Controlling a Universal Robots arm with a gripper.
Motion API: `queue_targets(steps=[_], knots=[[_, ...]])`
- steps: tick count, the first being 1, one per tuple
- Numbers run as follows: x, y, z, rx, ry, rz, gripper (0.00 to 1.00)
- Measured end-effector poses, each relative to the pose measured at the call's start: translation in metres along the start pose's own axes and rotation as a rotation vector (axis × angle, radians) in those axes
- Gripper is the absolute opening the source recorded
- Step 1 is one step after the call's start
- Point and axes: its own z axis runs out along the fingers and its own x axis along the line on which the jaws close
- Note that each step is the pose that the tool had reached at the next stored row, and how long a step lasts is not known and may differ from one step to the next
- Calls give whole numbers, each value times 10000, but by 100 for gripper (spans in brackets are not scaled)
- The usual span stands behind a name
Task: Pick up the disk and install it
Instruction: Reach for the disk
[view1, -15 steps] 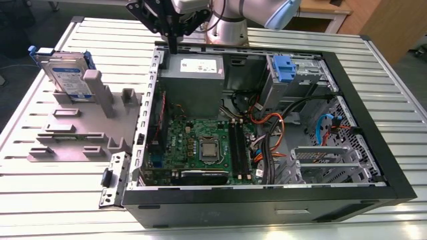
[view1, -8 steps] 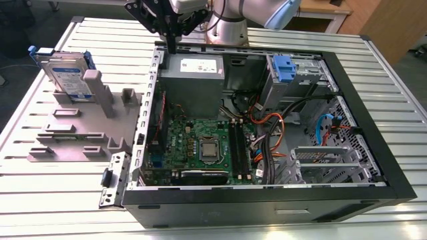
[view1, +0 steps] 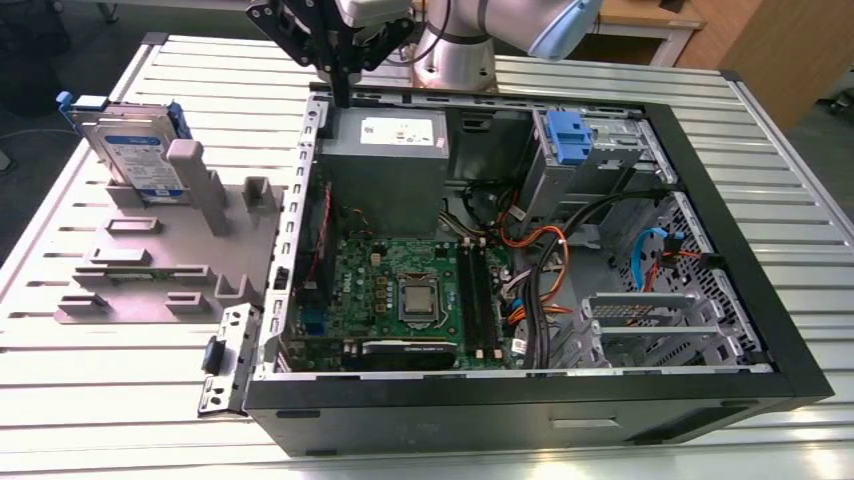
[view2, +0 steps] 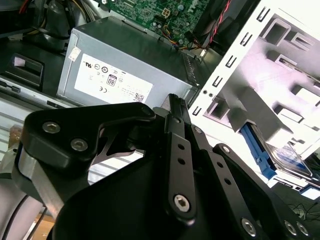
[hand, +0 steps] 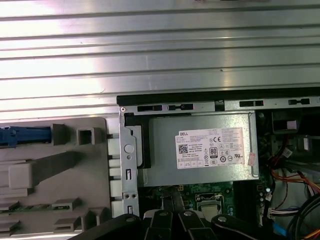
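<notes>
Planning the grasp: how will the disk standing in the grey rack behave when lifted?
Likely rigid: the disk is a metal-cased slab. Probably dense for its size. Standing on edge in the grey rack, it may tip if nudged sideways.

A white label (hand: 212, 148) of fine print and round marks sits on the power supply (hand: 162, 155) inside the computer case (view1: 534, 405). Outside the case, the disk (view1: 140, 155) bears an unreadable white-and-blue label.

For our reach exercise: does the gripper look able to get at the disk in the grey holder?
Probably yes: the disk stands upright in the grey holder, outside the case, top edge bare; nothing stands between it and the gripper, whose jaws look shut.
</notes>
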Motion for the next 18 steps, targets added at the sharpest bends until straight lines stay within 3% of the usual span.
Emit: queue_targets(steps=[18], knots=[[52, -4, 4, 1, 18, 2, 11]])
